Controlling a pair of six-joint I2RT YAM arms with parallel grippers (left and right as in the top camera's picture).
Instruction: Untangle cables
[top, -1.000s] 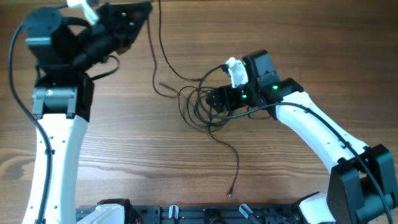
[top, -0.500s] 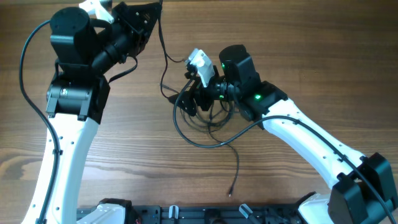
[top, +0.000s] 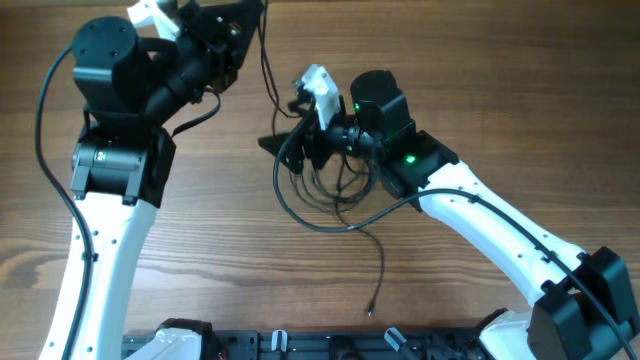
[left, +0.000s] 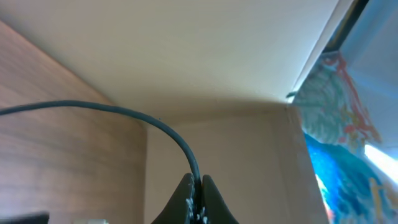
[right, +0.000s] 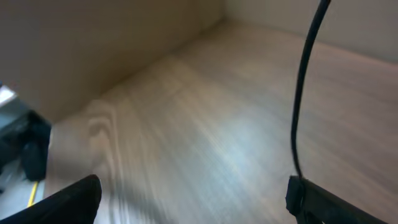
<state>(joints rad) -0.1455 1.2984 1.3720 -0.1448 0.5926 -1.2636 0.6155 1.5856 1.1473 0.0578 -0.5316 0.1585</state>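
Note:
The cables (top: 318, 190) are thin black cords in a tangled loop at the table's middle. One strand (top: 268, 70) rises to my left gripper (top: 246, 14) at the top edge. In the left wrist view the left gripper (left: 196, 185) is shut on that strand (left: 124, 113). My right gripper (top: 286, 146) sits at the tangle's upper left side. In the right wrist view the right gripper (right: 193, 200) has its fingers wide apart, and a strand (right: 303, 93) runs down along the right finger. A loose tail with a plug end (top: 372, 308) trails toward the front.
The wooden table (top: 500, 90) is bordered by a beige wall at the back (left: 205, 56). A black rail (top: 330, 345) runs along the front edge. The arm bases stand at the front left and front right.
My right gripper has moved left and slightly back, but the tangle has stayed in about the same place. The left arm has swung a little right while still holding its strand.

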